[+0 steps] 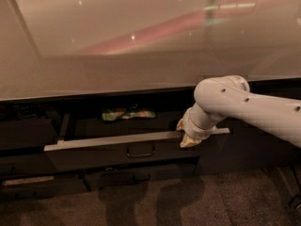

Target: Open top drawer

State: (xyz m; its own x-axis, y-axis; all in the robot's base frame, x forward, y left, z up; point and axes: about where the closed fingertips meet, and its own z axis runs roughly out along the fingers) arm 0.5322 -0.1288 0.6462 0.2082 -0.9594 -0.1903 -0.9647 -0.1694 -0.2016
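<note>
The top drawer [94, 155] is a wide dark grey drawer under the counter, pulled out part way. Its pale grey rim [108, 140] runs across the front, and a small dark loop handle [140, 150] sits at its centre. A green packet [128, 113] lies inside near the back. My gripper [187, 134] is at the end of the white arm [244, 108], which comes in from the right. It sits at the right part of the drawer's rim, to the right of the handle.
A broad pale glossy countertop [141, 46] overhangs the drawers. Slimmer dark drawer fronts [117, 175] sit below the open one. Another dark front [23, 133] is at the left. The floor [188, 201] is dark carpet.
</note>
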